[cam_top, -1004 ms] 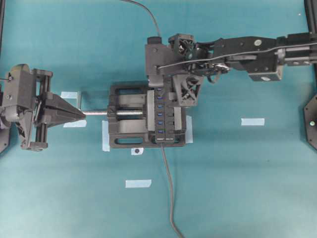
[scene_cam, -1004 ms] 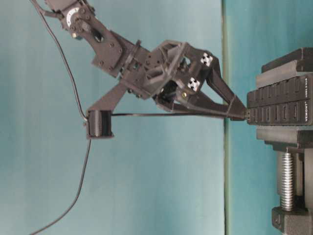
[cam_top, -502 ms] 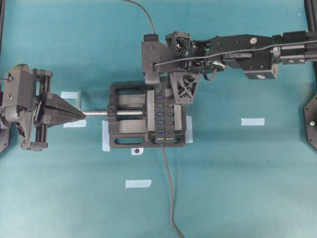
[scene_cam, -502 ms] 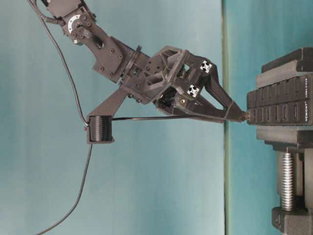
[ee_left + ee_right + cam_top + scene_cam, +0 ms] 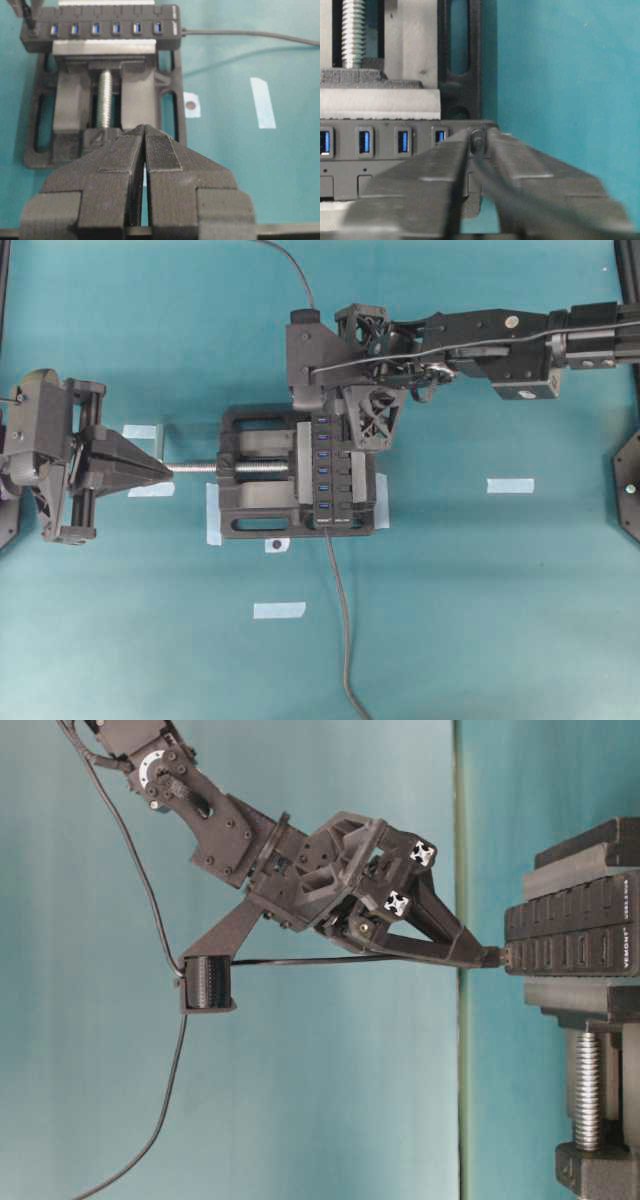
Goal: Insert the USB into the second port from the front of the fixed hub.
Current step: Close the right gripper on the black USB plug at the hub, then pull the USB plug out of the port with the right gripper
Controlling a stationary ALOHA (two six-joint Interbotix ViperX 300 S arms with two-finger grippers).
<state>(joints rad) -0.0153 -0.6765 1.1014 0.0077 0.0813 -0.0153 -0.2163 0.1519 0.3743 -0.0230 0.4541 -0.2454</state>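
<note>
Fingers (image 5: 520, 170) of our right gripper (image 5: 478, 137) are pinched nearly together on the USB (image 5: 477, 139), whose small black plug sits between the tips at the end of the hub (image 5: 380, 160). Seen from table level, the plug (image 5: 491, 958) is at the far end of the hub's (image 5: 575, 935) top face, with its thin cable (image 5: 300, 960) running back level under the gripper. We cannot tell whether the plug is seated in a port.

From overhead, our right gripper (image 5: 325, 418) hangs over the hub's (image 5: 330, 475) far end; the hub is clamped in the vise (image 5: 250, 475). Our left gripper (image 5: 145, 131) has its fingers (image 5: 112, 165) pressed together on nothing, near the end of the vise screw (image 5: 104, 97).
</note>
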